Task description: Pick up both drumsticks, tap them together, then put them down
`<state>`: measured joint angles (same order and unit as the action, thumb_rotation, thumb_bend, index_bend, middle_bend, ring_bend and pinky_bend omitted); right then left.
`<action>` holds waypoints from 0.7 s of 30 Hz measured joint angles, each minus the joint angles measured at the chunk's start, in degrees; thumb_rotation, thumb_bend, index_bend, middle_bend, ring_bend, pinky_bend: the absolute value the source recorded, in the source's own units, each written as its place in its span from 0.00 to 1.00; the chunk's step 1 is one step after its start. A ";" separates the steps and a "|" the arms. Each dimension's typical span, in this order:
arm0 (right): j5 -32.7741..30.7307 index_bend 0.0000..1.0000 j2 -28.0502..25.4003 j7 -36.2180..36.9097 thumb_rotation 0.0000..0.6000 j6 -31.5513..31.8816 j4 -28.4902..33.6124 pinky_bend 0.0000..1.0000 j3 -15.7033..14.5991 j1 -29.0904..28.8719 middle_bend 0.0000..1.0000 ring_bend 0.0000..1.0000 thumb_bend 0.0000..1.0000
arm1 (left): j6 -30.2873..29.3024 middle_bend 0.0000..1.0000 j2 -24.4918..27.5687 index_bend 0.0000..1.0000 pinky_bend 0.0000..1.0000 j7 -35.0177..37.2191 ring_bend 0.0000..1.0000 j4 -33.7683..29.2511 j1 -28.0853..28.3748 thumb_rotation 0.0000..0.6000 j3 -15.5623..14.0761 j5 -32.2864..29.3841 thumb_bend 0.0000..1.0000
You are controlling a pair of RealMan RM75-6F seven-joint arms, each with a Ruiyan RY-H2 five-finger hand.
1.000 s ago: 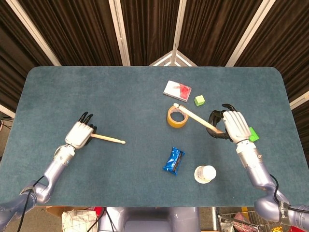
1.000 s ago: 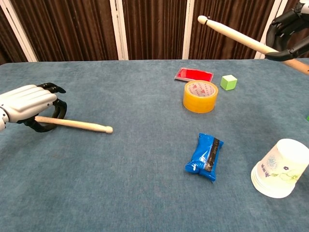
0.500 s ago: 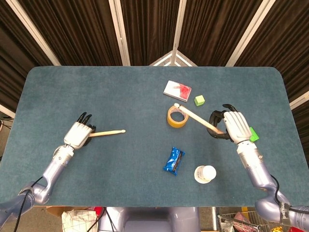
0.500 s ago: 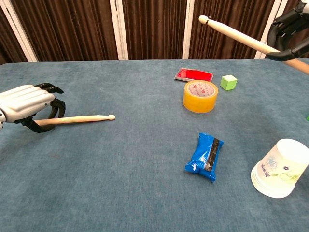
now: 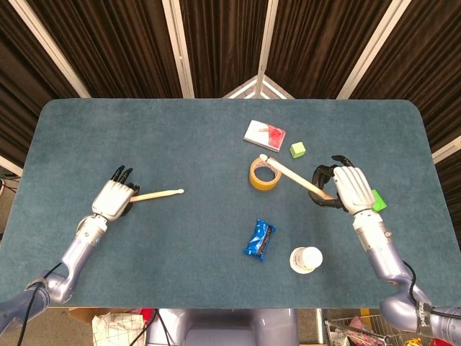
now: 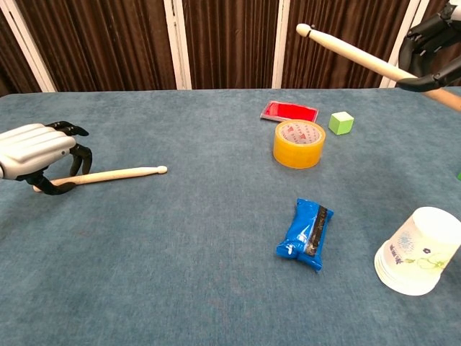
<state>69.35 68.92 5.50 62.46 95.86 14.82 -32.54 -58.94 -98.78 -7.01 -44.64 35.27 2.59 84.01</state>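
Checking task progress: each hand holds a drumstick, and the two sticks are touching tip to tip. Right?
Not touching. The head view shows the left hand with its drumstick far from the right hand and its drumstick. Each hand does hold one.

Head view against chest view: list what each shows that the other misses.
Head view only: the whole right hand, both forearms, and a green block beside that hand. Chest view only: the right drumstick is clearly raised above the table. Both: left hand gripping the left drumstick, tape roll, blue packet, paper cup.
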 measured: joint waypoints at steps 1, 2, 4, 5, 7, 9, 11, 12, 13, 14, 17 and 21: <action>0.07 0.75 0.00 -0.07 1.00 0.21 0.20 0.15 -0.04 0.12 0.65 0.51 0.46 | 0.03 0.42 0.10 0.44 0.00 -0.17 0.06 -0.17 0.00 1.00 0.01 -0.04 0.51; 0.12 0.75 -0.01 -0.16 1.00 0.32 0.33 0.15 -0.07 0.20 0.65 0.51 0.46 | 0.09 0.39 0.18 0.43 0.00 -0.31 0.05 -0.30 0.00 1.00 0.01 -0.07 0.51; 0.19 0.75 -0.09 -0.34 1.00 0.51 0.56 0.15 -0.10 0.34 0.65 0.51 0.46 | 0.22 0.34 0.35 0.39 0.00 -0.61 0.02 -0.53 0.03 1.00 -0.03 -0.09 0.50; 0.22 0.75 -0.14 -0.37 1.00 0.57 0.67 0.15 -0.12 0.40 0.65 0.51 0.46 | 0.24 0.30 0.45 0.35 0.00 -0.79 0.01 -0.62 0.04 1.00 -0.06 -0.08 0.49; 0.00 0.75 -0.22 -0.33 1.00 0.36 0.52 0.15 0.05 0.28 0.65 0.51 0.46 | 0.07 0.23 0.74 0.29 0.00 -1.12 0.00 -0.84 0.05 1.00 -0.03 -0.05 0.48; -0.49 0.75 -0.04 -0.62 1.00 -0.13 -0.21 0.15 0.07 0.10 0.65 0.51 0.46 | -0.60 0.17 1.64 0.22 0.00 -1.26 0.00 -1.88 0.01 1.00 0.45 -0.26 0.47; -0.78 0.75 0.38 -1.38 1.00 -0.29 -0.95 0.15 -0.07 -0.02 0.65 0.51 0.46 | -1.28 0.14 3.21 0.18 0.00 -1.48 0.00 -4.07 -0.05 1.00 1.09 -0.59 0.46; -0.74 0.75 0.55 -1.72 1.00 -0.27 -1.17 0.15 -0.17 -0.05 0.65 0.51 0.46 | -1.62 0.13 4.04 0.18 0.00 -1.59 0.00 -5.29 -0.10 1.00 1.41 -0.77 0.46; -0.61 0.75 0.80 -2.11 1.00 -0.23 -1.55 0.15 -0.32 -0.10 0.65 0.51 0.46 | -2.09 0.12 5.26 0.18 0.00 -1.72 0.00 -7.09 -0.19 1.00 1.89 -1.05 0.46; -0.44 0.75 1.04 -2.52 1.00 -0.17 -1.95 0.15 -0.47 -0.14 0.65 0.51 0.46 | -2.47 0.12 6.26 0.18 0.00 -1.81 0.00 -8.54 -0.27 1.00 2.28 -1.29 0.46; 0.39 0.75 2.30 -4.18 1.00 0.12 -3.81 0.15 -1.14 -0.32 0.65 0.51 0.46 | -3.96 0.12 10.13 0.18 0.00 -2.07 0.00 -13.84 -0.67 1.00 3.61 -2.08 0.46; 1.51 0.75 4.23 -6.53 1.00 0.29 -6.62 0.15 -2.21 -0.66 0.65 0.51 0.46 | -6.61 0.12 16.03 0.18 0.00 -2.14 0.00 -20.72 -1.61 1.00 5.11 -2.66 0.46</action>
<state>70.85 73.15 -1.03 62.76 89.24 12.61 -33.20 -65.55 -82.75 -9.15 -65.37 33.66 7.70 81.34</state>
